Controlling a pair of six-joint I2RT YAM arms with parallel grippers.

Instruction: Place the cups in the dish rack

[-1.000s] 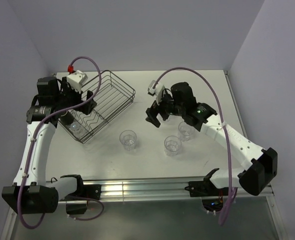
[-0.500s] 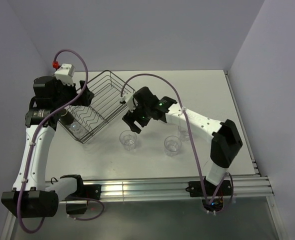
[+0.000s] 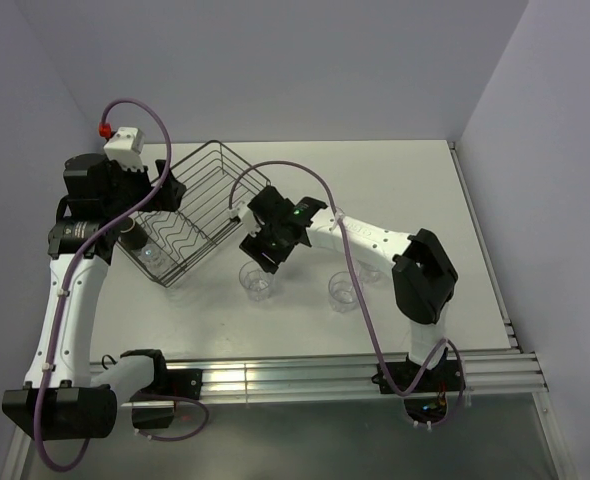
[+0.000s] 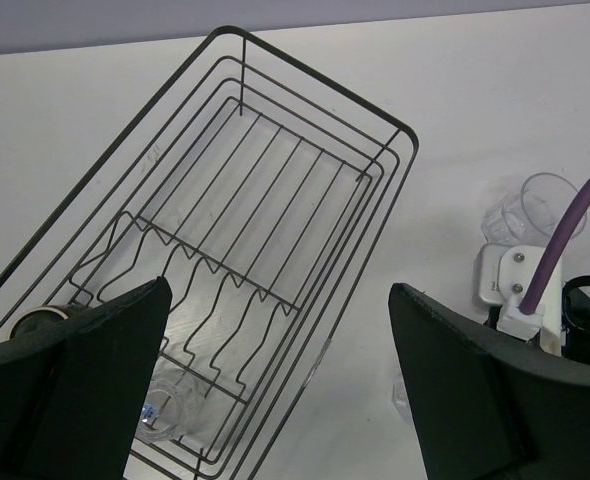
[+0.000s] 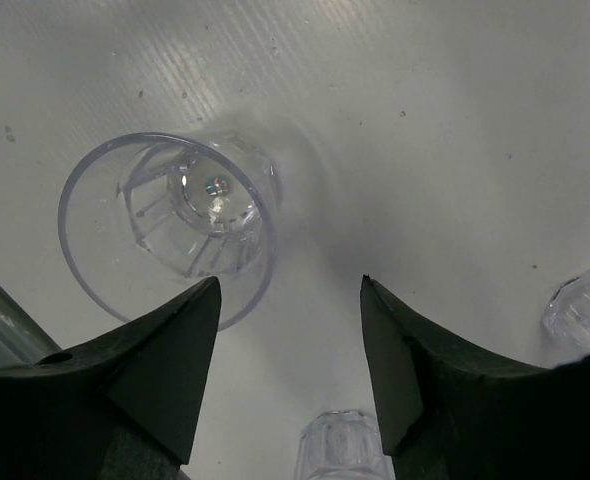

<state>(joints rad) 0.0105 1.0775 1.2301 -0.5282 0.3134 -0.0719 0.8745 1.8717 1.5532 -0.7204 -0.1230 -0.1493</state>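
Two robot arms reach over a white table (image 3: 415, 200), seen from above and from each wrist. At far left, the left gripper (image 4: 280, 290) hangs over the dish rack (image 3: 225, 180) with its jaws spread wide and nothing between them. The black wire basket sits at an angle on the left half of the table. At its near-left end lies one clear tumbler (image 4: 170, 418). A dark mug (image 4: 37, 320) sits just beside that tumbler (only part of its rim shows past the left finger), and whether either cup stands upright cannot be told.

Just right of the rack, the right gripper (image 5: 290, 285) points down at the table near an upright ribbed tumbler (image 5: 170, 215). Its jaws stand apart and pinch nothing. In the wrist view the glass lies off to the left of the gap, its rim partly behind the left finger (image 5: 145, 370). Bare table shows between the two fingers.

Farther right, a second tumbler (image 3: 343, 290) stands on the table apart from the first. A third tumbler (image 3: 371, 270) stands just beyond it, partly hidden under the right arm's white link. All three of these glasses are outside the rack.
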